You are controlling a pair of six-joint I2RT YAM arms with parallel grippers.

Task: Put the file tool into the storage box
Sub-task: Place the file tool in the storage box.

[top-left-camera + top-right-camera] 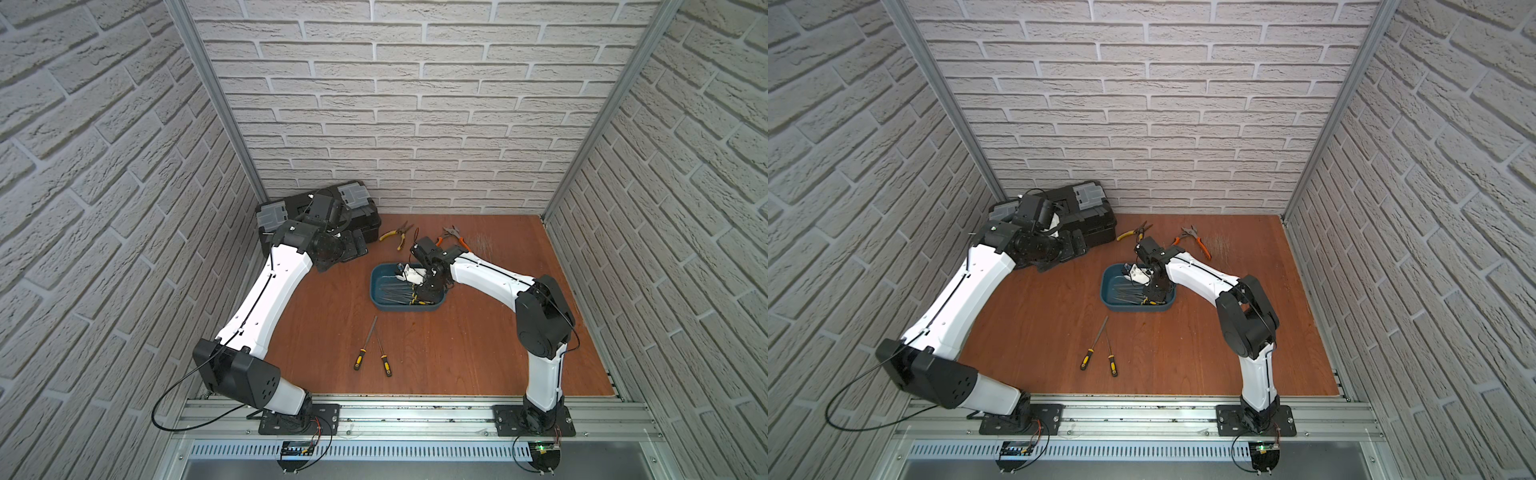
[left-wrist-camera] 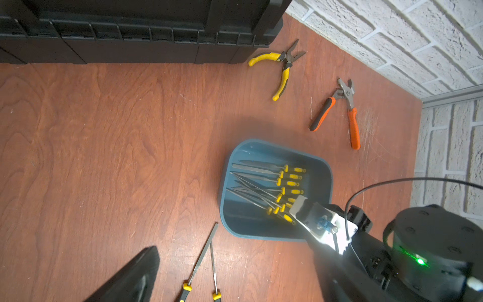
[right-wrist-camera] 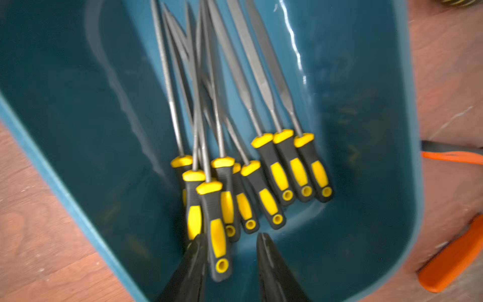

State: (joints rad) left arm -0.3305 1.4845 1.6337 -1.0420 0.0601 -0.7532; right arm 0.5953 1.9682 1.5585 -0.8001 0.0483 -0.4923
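The right tool [image 3: 231, 236] stands open inside the blue storage box [image 3: 65, 91] — one file [image 3: 216, 230] lies between its fingers, just beside one, on the other files [image 3: 282, 170]. Two more files [image 1: 365, 343] lie on the counter [image 1: 478, 353]. The left tool [image 1: 355, 246] — I cannot tell its state.

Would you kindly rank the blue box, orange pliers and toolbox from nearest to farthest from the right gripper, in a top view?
1. Blue box: the right gripper is inside it.
2. Orange pliers: just behind, toward the back wall.
3. Toolbox: back-left corner.
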